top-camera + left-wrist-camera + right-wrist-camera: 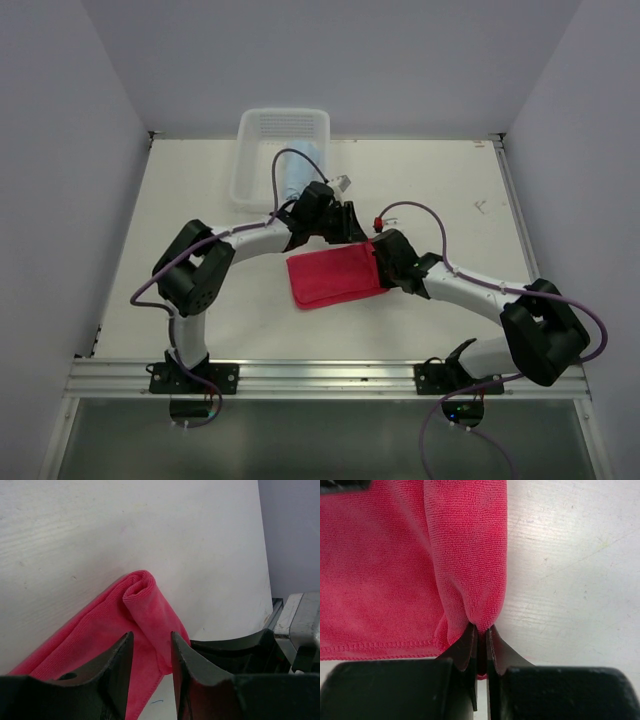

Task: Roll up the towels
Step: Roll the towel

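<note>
A red towel (330, 280) lies flat on the table's middle, its right edge turned over into a short roll (467, 545). My right gripper (388, 262) is at the near end of that roll; in the right wrist view the gripper (481, 629) is shut, pinching the roll's end. My left gripper (345, 228) is at the roll's far end. In the left wrist view it (151, 637) is open, its jaws standing either side of the rolled edge (142, 597), low over the towel.
A white plastic basket (262, 130) stands at the back of the table, with a light blue rolled towel (300, 172) inside it. Grey walls close in the table on the left, right and back. The two arms meet over the towel.
</note>
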Available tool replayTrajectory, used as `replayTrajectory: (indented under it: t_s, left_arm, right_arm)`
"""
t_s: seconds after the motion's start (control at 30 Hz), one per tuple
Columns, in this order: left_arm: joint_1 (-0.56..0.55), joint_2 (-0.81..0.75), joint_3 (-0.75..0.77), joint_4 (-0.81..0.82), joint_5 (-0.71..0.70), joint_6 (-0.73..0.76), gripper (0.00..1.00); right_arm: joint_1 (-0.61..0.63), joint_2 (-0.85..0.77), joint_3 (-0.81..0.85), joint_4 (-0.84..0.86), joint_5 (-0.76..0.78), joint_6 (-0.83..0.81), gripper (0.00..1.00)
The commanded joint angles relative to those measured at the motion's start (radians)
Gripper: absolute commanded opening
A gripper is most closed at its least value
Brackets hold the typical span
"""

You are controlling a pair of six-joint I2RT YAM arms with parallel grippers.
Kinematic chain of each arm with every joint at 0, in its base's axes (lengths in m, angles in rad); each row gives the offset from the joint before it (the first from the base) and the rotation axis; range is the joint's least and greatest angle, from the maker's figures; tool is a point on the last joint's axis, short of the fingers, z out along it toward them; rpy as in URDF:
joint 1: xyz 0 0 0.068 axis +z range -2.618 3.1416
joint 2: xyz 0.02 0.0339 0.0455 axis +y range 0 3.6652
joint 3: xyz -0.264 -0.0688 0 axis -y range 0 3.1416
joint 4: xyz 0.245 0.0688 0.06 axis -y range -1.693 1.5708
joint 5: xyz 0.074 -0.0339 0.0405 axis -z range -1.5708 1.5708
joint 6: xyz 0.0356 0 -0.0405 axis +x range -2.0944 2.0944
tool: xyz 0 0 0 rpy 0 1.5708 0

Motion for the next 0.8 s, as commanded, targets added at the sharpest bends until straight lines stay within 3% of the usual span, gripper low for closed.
replayTrajectory:
  t_s: [0.0,0.77]
  left_arm:
    - [-0.033,0.029,0.043,0.069,0.045,-0.031,0.39]
    - [-0.071,0.164,0.155,-0.003,0.007,-0.012,0.41]
  right_arm:
    - [0.012,-0.025,0.014,-0.013,0.055,-0.017,0.00]
    - [0.045,-0.048,-0.015,0.024,0.083,-0.012,0.00]
